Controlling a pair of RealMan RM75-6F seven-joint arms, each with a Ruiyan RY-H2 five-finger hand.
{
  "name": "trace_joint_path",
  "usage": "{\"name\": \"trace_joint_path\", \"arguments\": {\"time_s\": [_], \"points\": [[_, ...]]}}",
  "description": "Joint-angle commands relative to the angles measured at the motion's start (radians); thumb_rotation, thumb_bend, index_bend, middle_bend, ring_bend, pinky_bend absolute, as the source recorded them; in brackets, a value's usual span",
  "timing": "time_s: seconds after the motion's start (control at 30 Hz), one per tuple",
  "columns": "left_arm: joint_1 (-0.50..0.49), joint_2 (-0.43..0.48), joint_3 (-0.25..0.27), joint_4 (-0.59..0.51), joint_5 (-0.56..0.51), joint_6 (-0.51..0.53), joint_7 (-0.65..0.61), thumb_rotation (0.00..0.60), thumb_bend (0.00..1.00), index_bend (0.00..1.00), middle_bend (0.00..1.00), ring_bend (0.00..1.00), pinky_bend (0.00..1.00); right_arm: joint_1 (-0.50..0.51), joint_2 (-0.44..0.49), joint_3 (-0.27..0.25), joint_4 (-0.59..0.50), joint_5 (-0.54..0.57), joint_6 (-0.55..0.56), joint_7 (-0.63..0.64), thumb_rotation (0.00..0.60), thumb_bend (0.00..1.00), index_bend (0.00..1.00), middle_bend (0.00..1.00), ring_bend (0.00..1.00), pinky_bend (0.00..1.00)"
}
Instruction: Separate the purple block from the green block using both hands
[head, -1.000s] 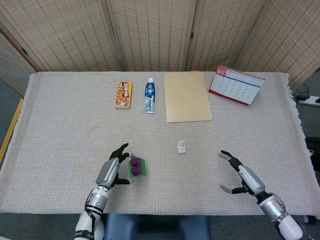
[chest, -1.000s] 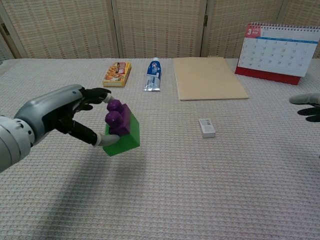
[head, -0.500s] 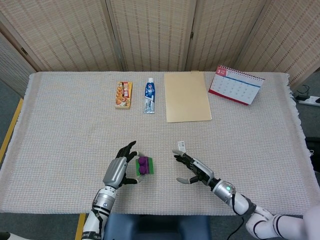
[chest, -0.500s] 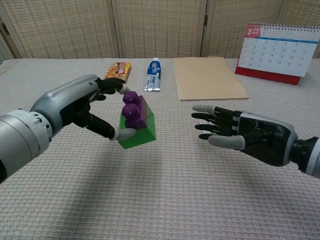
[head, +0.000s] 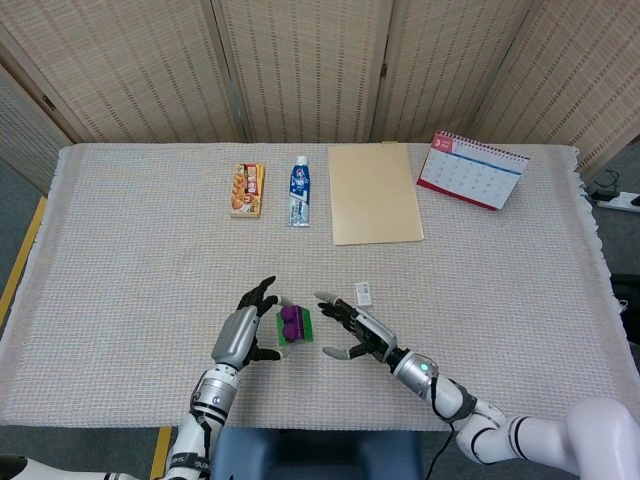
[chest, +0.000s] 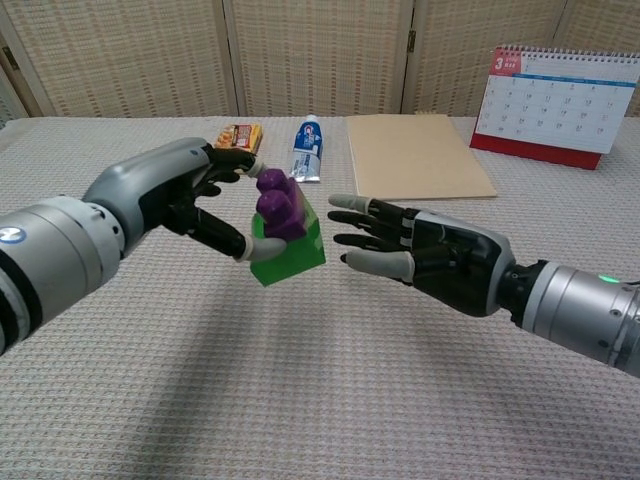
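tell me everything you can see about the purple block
The purple block is small, looks like glossy plastic, and has rounded studs. It sits joined onto the larger green block, and the pair is tilted and held up off the table by the left hand, whose fingers touch it near the top. The right hand is beside it, fingers spread, not touching.

Worktop (head: 500, 290) covered edge to edge in a pale woven cloth. Behind the worktop, a folding screen (head: 300, 60) of woven cane panels in light wooden frames. Grey floor (head: 20, 200) left of the worktop, with a yellow strip alongside. Right of the worktop, a white power strip (head: 625, 200) on the floor. Even, diffuse lighting.
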Motion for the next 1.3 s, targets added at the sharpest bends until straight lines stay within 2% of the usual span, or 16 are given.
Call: {"name": "trace_joint_path", "arguments": {"time_s": [0.03,0.23,0.47,0.57,0.77,0.9,1.13,1.3], "points": [[-0.01,0.0,-0.013,-0.006,-0.025,-0.008,0.002,0.6,0.4,0.55,0.07,0.0,0.0,0.01,-0.011,0.0,0.004,0.007,-0.006,-0.013,0.6,0.31,0.0,0.0,0.0,0.0],[-0.026,0.006,-0.032,-0.021,-0.054,-0.011,0.002,0.6,0.4,0.55,0.07,0.0,0.0,0.025,-0.021,-0.01,0.006,0.015,-0.019,-0.039,0.6,0.31,0.0,0.0,0.0,0.0],[-0.037,0.009,-0.038,-0.062,-0.109,-0.012,-0.004,0.6,0.4,0.55,0.07,0.0,0.0,0.037,-0.041,0.002,0.008,0.038,-0.022,-0.066,0.6,0.31,0.02,0.0,0.0,0.0],[-0.043,0.005,-0.038,-0.065,-0.12,-0.011,-0.008,0.6,0.4,0.55,0.07,0.0,0.0,0.034,-0.053,0.01,0.005,0.057,-0.023,-0.098,0.6,0.31,0.13,0.0,0.0,0.0],[-0.052,-0.003,-0.033,-0.062,-0.117,-0.001,-0.013,0.6,0.4,0.55,0.07,0.0,0.0,0.019,-0.069,0.029,-0.012,0.107,-0.025,-0.149,0.6,0.31,0.45,0.0,0.0,0.0],[-0.055,-0.002,-0.034,-0.058,-0.116,0.0,-0.023,0.6,0.4,0.56,0.07,0.0,0.0,0.008,-0.074,0.041,-0.022,0.134,-0.028,-0.183,0.6,0.31,0.62,0.05,0.04,0.0],[-0.05,0.005,-0.025,-0.039,-0.04,-0.006,-0.078,0.6,0.4,0.56,0.07,0.0,0.0,-0.003,-0.072,0.048,-0.038,0.157,-0.04,-0.239,0.6,0.31,0.79,0.15,0.11,0.0],[-0.036,0.02,-0.008,-0.019,0.084,-0.006,-0.148,0.6,0.4,0.56,0.07,0.0,0.0,-0.039,-0.056,0.016,-0.033,0.153,-0.027,-0.244,0.6,0.31,0.84,0.17,0.13,0.0]]}}
